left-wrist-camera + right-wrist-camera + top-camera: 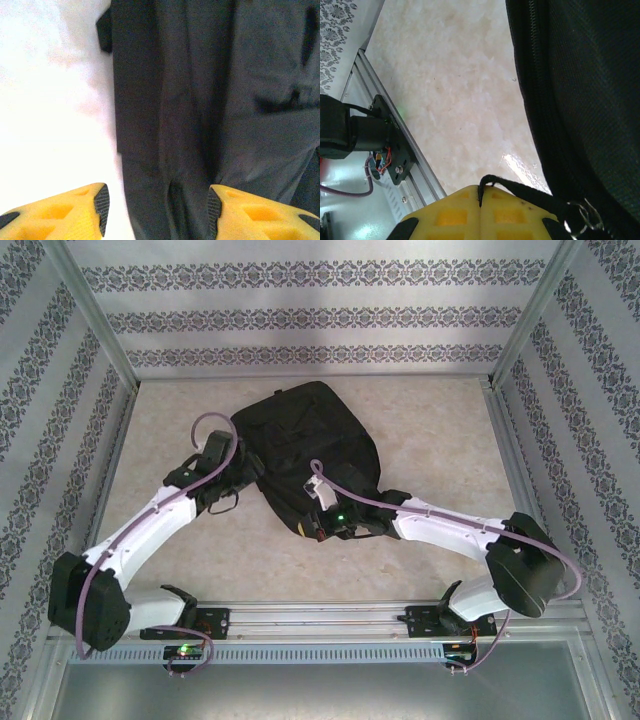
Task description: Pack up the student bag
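The student bag (312, 445) is a big black fabric backpack lying flat in the middle of the table. My left gripper (238, 485) is at its left edge. In the left wrist view its yellow fingers (75, 212) stand apart, open (157, 212), with a fold of the bag's dark fabric (200, 115) below and between them and nothing gripped. My right gripper (306, 529) is at the bag's near edge. It is shut (480, 197) on a thin black zipper cord (532, 192) that runs to a metal ring on the bag (585, 75) beside the zipper line.
Beige table surface (440, 430) surrounds the bag on all sides. An aluminium rail (320, 620) with black mounts (390, 145) runs along the near edge. Patterned walls (320, 315) and metal posts close in the back and both sides.
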`<state>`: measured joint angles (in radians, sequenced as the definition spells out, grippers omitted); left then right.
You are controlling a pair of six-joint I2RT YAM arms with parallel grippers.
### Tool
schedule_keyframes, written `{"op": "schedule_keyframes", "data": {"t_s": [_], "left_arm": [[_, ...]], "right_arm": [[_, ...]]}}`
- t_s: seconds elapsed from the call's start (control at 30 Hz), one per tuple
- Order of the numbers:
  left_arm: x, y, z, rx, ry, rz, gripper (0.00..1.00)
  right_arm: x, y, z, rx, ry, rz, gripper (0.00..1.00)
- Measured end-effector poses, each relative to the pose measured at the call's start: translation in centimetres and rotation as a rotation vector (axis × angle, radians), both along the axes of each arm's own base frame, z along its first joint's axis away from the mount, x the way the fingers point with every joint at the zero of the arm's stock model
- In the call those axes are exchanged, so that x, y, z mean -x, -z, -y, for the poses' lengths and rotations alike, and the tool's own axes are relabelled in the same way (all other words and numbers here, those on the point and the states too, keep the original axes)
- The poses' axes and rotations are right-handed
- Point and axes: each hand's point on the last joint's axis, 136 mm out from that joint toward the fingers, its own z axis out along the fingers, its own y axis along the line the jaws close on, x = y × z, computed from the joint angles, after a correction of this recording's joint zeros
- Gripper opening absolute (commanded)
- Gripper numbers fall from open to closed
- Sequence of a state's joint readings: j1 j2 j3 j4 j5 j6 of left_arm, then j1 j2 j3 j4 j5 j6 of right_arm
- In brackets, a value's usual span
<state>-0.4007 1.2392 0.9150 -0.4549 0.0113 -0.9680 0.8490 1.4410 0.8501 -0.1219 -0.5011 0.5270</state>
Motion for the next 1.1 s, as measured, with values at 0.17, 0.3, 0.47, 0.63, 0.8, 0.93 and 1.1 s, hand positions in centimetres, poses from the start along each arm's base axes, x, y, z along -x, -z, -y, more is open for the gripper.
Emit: {"op": "schedule_keyframes", "data": {"t_s": [0.17,0.3,0.47,0.63,0.8,0.93,1.1], "left_arm": [[1.4,1.7,2.8,0.055,0.058,-0.05,0.54],[1.3,2.6,4.4,0.071,0.083,-0.071,0.49],[1.2,3.1,5.5,0.085,0.091,-0.075,0.42],[1.1,2.8,6.0,0.101,0.092,-0.062,0.4],[1.7,2.4,6.2,0.113,0.104,-0.046,0.41],[2.6,1.5,6.5,0.13,0.127,-0.02,0.41],[3.6,1.2,7.2,0.137,0.157,-0.011,0.41]], "right_arm": [[0.0,-0.4,-0.3,-0.018,-0.005,-0.005,0.0],[-0.1,-0.5,-0.4,-0.022,0.002,-0.007,0.0],[-0.1,-1.1,0.0,-0.033,0.015,0.014,0.0],[0.2,-1.7,0.8,-0.044,0.032,0.037,0.0],[0.3,-1.5,1.5,-0.04,0.047,0.039,0.0],[0.1,-1.5,1.7,-0.042,0.055,0.04,0.0],[-0.3,-1.8,1.6,-0.059,0.068,0.045,0.0]]}}
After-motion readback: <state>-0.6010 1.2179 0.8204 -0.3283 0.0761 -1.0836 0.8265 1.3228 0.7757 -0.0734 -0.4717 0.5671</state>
